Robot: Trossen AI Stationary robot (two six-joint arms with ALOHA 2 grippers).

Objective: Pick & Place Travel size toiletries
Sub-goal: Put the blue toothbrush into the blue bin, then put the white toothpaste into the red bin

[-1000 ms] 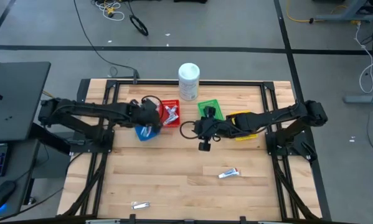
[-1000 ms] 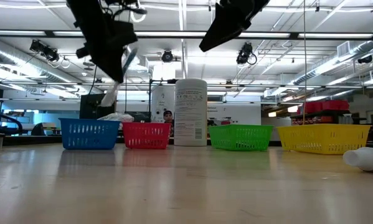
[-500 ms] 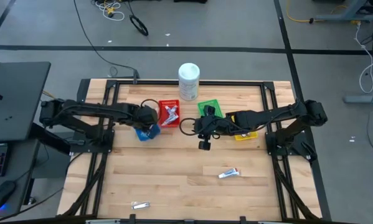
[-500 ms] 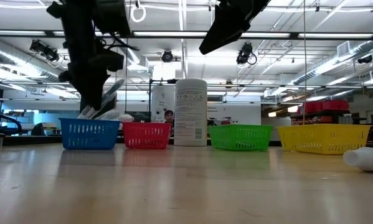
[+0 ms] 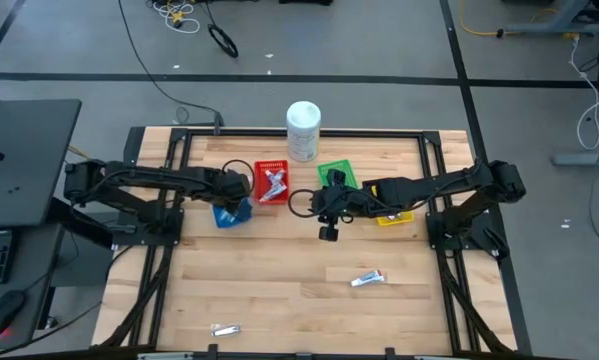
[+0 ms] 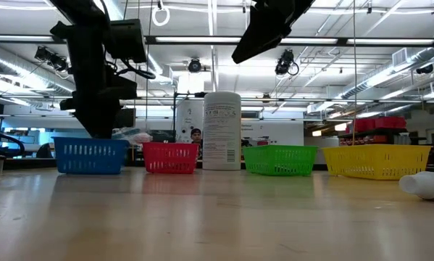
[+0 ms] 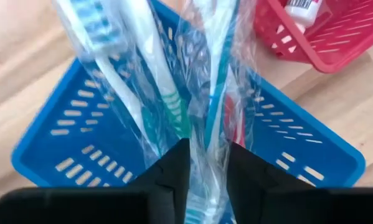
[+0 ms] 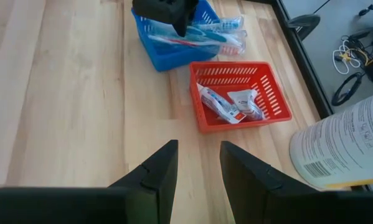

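Four small baskets stand in a row toward the bench's far edge, blue (image 5: 231, 212), red (image 5: 273, 181), green (image 5: 339, 177) and yellow (image 5: 391, 214), apparently one for each kind of toiletry. The left gripper (image 7: 206, 163) is over the blue basket, its jaws parting to let go of a clear packet of toothbrushes (image 7: 174, 81) whose bristle ends point away from the fingers; the packet looks longer than the basket and, in the right wrist view, overhangs the rim. The blue basket sits slightly askew from the row, with the gripper low inside it. Toothpaste tubes (image 8: 220, 103) already lie in the red basket, which fits sorting by type. The right gripper (image 5: 328, 205) waits above the bench's middle, in front of the green basket, jaws parted and holding nothing. Still to be picked are a small tube (image 5: 367, 279) toward the near right of the bench and a small packet (image 5: 225, 328) at the near edge.
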